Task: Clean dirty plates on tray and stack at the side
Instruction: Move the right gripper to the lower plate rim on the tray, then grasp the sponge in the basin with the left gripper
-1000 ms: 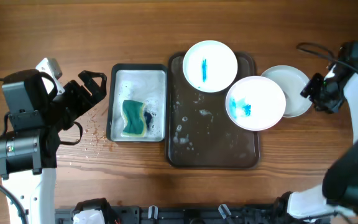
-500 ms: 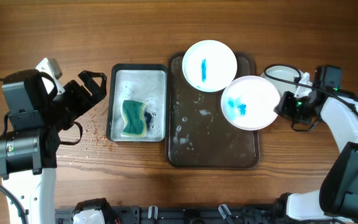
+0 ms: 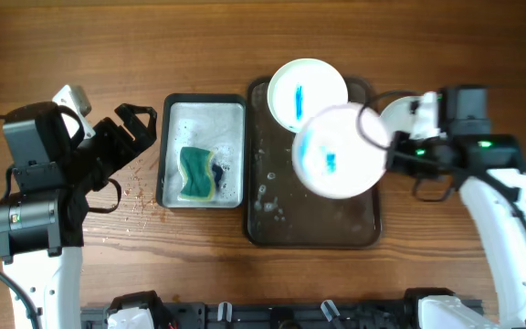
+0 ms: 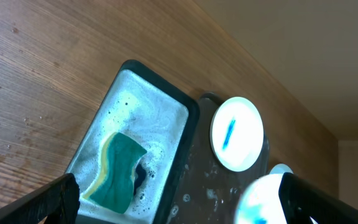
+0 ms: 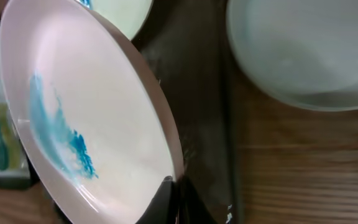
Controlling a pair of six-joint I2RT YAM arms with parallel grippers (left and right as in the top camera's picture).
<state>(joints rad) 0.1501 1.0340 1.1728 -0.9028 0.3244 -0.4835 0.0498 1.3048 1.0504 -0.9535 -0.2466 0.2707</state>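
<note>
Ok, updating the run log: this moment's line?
right gripper shut on blue-smeared plate over tray | left gripper open | sponge in basin

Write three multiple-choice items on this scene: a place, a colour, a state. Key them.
1. The sponge lies: A. in the soapy basin B. on bare wood C. on a plate.
2. The smear on the held plate is: A. red B. brown C. blue.
3. On the right gripper, the jaws are: A. wide open B. shut on the held plate's rim C. out of view.
Key: 1 A, foam surrounds it; 2 C, the right wrist view shows blue streaks; 3 B, the rim sits pinched at the jaws.
</note>
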